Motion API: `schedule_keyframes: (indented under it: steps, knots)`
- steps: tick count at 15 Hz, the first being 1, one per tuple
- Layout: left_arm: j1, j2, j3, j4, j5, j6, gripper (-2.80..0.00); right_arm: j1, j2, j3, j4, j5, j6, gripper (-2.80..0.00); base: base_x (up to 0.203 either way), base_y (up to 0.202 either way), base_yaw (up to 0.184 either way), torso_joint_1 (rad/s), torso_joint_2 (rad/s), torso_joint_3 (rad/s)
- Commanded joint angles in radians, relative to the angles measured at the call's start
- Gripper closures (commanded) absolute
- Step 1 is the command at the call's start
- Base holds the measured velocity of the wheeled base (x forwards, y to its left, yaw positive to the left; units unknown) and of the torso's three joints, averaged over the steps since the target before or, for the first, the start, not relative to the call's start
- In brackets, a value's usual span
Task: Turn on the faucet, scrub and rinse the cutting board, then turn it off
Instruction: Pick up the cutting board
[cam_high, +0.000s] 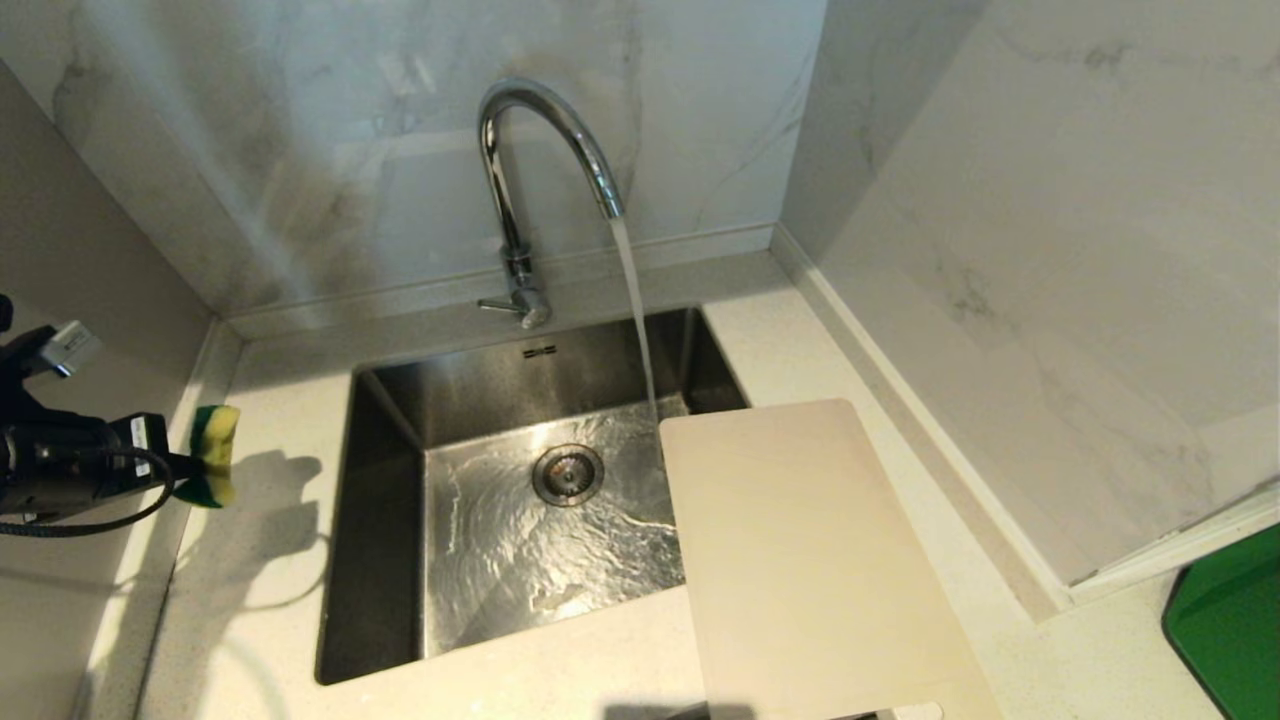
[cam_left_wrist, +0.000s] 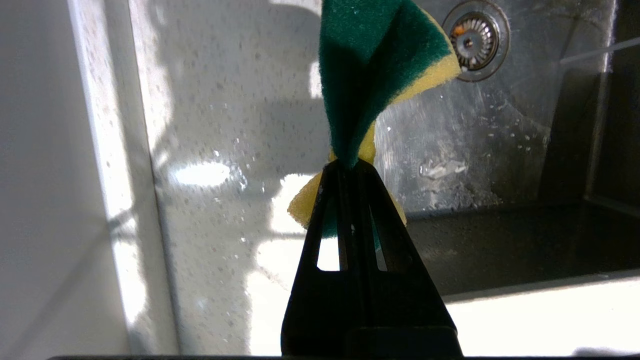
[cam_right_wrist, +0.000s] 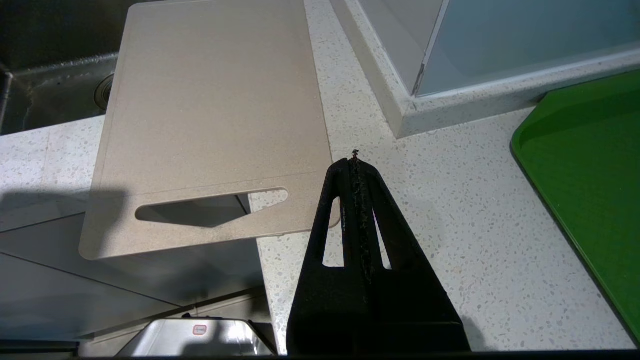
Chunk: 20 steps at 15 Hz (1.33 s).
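The chrome faucet (cam_high: 530, 170) arches over the steel sink (cam_high: 380, 560), and water runs from its spout onto the sink floor. Its thin lever (cam_high: 498, 305) sticks out at the base. The cream cutting board (cam_high: 810, 560) lies on the counter right of the sink, its far corner over the basin; its handle slot (cam_right_wrist: 210, 207) overhangs the counter's front edge. My left gripper (cam_high: 185, 465) hovers over the counter left of the sink, shut on a green-yellow sponge (cam_left_wrist: 370, 60). My right gripper (cam_right_wrist: 354, 162) is shut and empty, above the counter beside the board's near corner.
A green tray (cam_high: 1230, 630) sits on the counter at the far right. Marble walls stand behind the sink and to its right. A drain strainer (cam_high: 567, 473) sits in the wet basin floor.
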Motion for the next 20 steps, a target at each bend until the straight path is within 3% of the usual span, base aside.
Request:
schedule_keyframes:
  steps: [1,16,20]
  knots:
    - [-0.009,-0.008,-0.023,0.0,-0.003,0.011,0.0,0.0,0.0,0.0,0.0,0.0,0.0,0.0,0.0,0.0,0.0,0.0,0.0,0.0]
    - [-0.01,0.015,-0.039,0.002,-0.025,0.012,0.0,0.002,0.001,-0.002,0.001,0.002,-0.009,0.0,0.0,0.0,0.0,0.0,0.0,0.0]
    - [-0.01,0.013,-0.042,0.002,-0.025,0.01,0.0,0.001,0.001,-0.086,0.122,0.045,-0.168,0.0,0.0,0.0,0.0,0.0,0.0,0.0]
